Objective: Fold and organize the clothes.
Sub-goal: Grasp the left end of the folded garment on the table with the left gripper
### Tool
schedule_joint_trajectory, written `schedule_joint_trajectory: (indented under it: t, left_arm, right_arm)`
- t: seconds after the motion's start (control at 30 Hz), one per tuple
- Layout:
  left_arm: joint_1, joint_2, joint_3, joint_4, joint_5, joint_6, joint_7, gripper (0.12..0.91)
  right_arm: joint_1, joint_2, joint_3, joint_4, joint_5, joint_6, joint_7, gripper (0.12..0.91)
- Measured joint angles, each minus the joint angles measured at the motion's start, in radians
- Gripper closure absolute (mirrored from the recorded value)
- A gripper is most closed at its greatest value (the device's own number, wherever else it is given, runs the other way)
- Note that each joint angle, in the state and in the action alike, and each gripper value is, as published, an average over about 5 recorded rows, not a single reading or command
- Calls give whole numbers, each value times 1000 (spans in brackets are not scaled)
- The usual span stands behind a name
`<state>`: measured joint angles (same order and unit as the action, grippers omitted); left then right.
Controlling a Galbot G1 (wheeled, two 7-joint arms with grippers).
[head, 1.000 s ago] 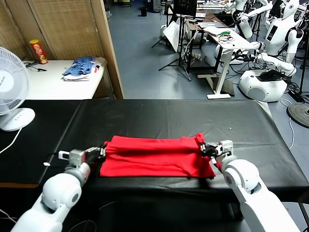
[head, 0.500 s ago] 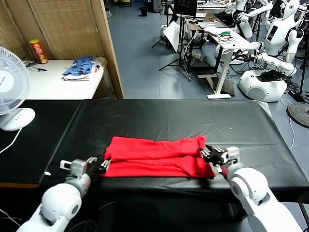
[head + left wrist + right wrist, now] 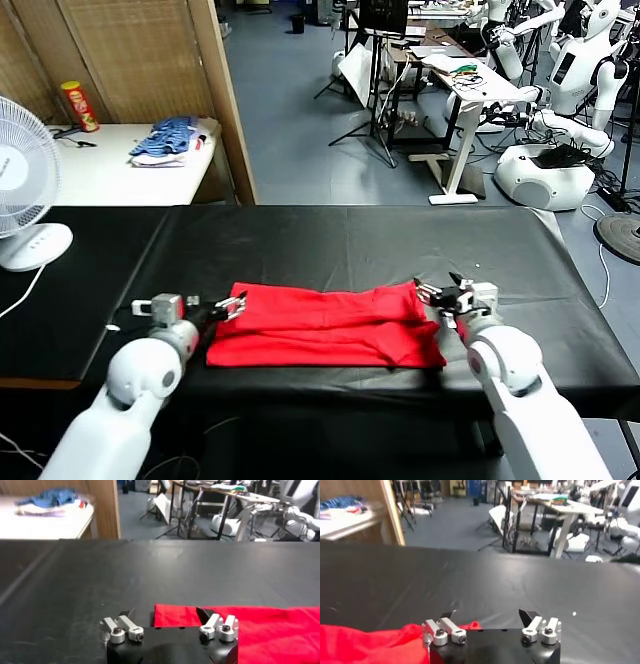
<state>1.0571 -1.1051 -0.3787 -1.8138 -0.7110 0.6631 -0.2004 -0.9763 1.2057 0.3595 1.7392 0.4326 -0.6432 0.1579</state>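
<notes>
While the red T-shirt [image 3: 325, 324] lies as a flattened band along the near part of the black surface [image 3: 340, 245], seen from the head camera the two arms sit at its ends. The left hand [image 3: 232, 303] is at the shirt's left end, up by the far corner; the right hand [image 3: 446, 293] is at the right end, just beside the cloth. Neither carries any fabric. Off on the white side table [image 3: 120, 175] sits a blue striped heap [image 3: 165, 140], with a fan [image 3: 25, 175] nearer by.

From the left wrist, the left hand [image 3: 165, 615] stands wide, and the shirt's corner [image 3: 240, 630] lies on the surface just ahead, partly between the fingers but not pinched.

From the right wrist, the right hand [image 3: 488, 616] is also spread wide, with a bunched red edge [image 3: 375, 642] off to one side, by one finger and its tip reaching a little into the gap.

To my eye one lengthwise fold is done and the cloth has been let go. The next step looks like a cross fold: both hands would need fresh pinches on the edges or corners, taking all layers together so the band does not splay.
</notes>
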Motion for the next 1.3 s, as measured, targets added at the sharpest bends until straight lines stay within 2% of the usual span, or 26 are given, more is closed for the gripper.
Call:
schedule_joint_trajectory:
  t: [0.13,0.2,0.37,0.53,0.57,0.63,0.8,0.97,1.03,1.1,1.17,1.3]
  left_arm:
    - [-16,-9,2,40,-12,-14,19,241]
    - [-18,-12,3,52,-14,-20,27,289]
    - [-18,-24,7,70,3,-33,38,555]
    - [-3,-40,9,71,65,-78,21,818]
    - [1,-44,9,70,85,-88,18,858]
    - [9,-51,9,67,131,-105,16,889]
    - [26,-61,6,57,234,-114,14,901]
    - [36,-59,2,44,263,-109,15,901]
    - [38,-57,1,37,261,-107,17,897]
    - [38,-54,0,29,253,-105,18,873]
    - [40,-49,-3,19,242,-101,17,799]
    - [54,-30,-17,-7,223,-94,13,583]
  right_arm:
    - [-1,21,-2,-22,-5,1,0,337]
    - [-4,27,-2,-30,-8,1,0,405]
    - [-15,46,-1,-44,-18,10,1,617]
    - [-28,70,-6,-52,-46,54,32,847]
    - [-31,76,-9,-55,-55,67,42,872]
    - [-36,85,-14,-61,-73,94,61,888]
    - [-44,101,-16,-69,-85,131,87,886]
    - [-57,92,-8,-57,-70,135,55,872]
    - [-64,82,-3,-45,-63,131,37,825]
    - [-73,71,5,-29,-58,128,21,735]
    - [-82,59,14,-11,-53,125,11,635]
    - [-101,38,32,29,-35,123,5,403]
